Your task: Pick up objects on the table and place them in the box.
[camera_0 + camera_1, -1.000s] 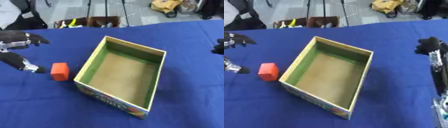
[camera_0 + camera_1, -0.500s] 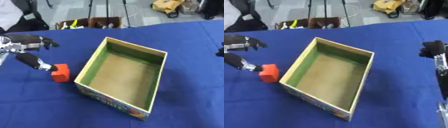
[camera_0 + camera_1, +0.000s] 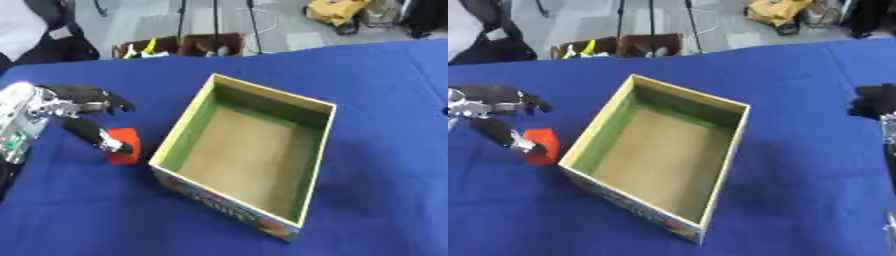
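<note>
Orange block (image 3: 123, 145) lies on the blue tabletop (image 3: 367, 90), just left of the empty box (image 3: 249, 150). It looks light and rigid; grip opposite flat faces. Left hand (image 3: 74, 107) fingers spread wide, thumb touching it.

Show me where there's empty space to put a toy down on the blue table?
The blue table is bare behind the box, on its right side, and in front of it. Inside the box is bare too. It's crowded only on the box's left, where the left hand meets the orange block.
</note>
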You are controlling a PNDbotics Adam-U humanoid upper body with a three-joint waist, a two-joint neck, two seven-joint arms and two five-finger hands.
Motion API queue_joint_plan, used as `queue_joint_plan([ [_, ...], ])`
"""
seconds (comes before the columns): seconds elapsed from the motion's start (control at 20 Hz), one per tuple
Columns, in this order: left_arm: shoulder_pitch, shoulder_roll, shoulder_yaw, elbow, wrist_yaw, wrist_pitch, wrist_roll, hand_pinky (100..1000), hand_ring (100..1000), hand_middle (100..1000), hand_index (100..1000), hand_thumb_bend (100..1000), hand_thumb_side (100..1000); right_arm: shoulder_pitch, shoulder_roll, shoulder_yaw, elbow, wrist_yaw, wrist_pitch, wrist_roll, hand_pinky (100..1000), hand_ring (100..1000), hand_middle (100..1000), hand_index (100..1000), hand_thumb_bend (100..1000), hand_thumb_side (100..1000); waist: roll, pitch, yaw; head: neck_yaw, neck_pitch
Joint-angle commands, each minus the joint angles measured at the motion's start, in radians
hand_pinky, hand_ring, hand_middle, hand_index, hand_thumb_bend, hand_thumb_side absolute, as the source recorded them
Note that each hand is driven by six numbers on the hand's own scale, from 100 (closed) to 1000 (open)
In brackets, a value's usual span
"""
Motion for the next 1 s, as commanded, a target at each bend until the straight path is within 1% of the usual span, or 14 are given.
queue_joint_plan([
  [0.05, -0.026, 0.013, 0.004, 0.013, -0.02, -0.196, -0.178, 693, 818, 874, 991, 659, 821, -0.008, -0.023, 0.0, -0.008, 0.001, -0.001, 0.003, 718, 601, 562, 711, 489, 1000, 0.0, -0.018, 0.002, 0.007, 0.0],
  [0.3, -0.032, 0.015, 0.001, 0.027, -0.044, -0.201, -0.178, 700, 822, 876, 991, 657, 814, -0.004, -0.023, 0.0, -0.008, 0.001, -0.001, 0.002, 718, 601, 562, 711, 490, 1000, -0.001, -0.02, 0.007, 0.014, 0.013],
  [0.5, -0.031, 0.017, 0.001, 0.027, -0.087, -0.198, -0.178, 698, 820, 867, 982, 661, 810, -0.002, -0.022, 0.0, -0.008, 0.001, -0.001, 0.003, 718, 601, 562, 711, 490, 1000, -0.001, -0.021, 0.009, 0.02, 0.016],
  [0.6, -0.029, 0.015, 0.003, 0.029, -0.091, -0.202, -0.178, 693, 814, 857, 970, 657, 809, -0.002, -0.022, -0.001, -0.008, 0.001, -0.001, 0.003, 718, 601, 562, 711, 489, 1000, -0.001, -0.02, 0.008, 0.023, 0.017],
  [0.85, -0.026, 0.011, -0.003, 0.031, -0.094, -0.21, -0.178, 657, 778, 796, 917, 643, 799, -0.002, -0.02, -0.001, -0.007, 0.001, -0.001, 0.003, 719, 601, 563, 711, 488, 1000, -0.002, -0.017, 0.008, 0.027, 0.017],
  [1.0, -0.025, 0.008, -0.004, 0.031, -0.102, -0.211, -0.178, 624, 752, 744, 881, 625, 802, -0.003, -0.021, -0.002, -0.007, 0.001, -0.001, 0.002, 719, 602, 563, 711, 488, 1000, -0.002, -0.015, 0.007, 0.031, 0.018],
])
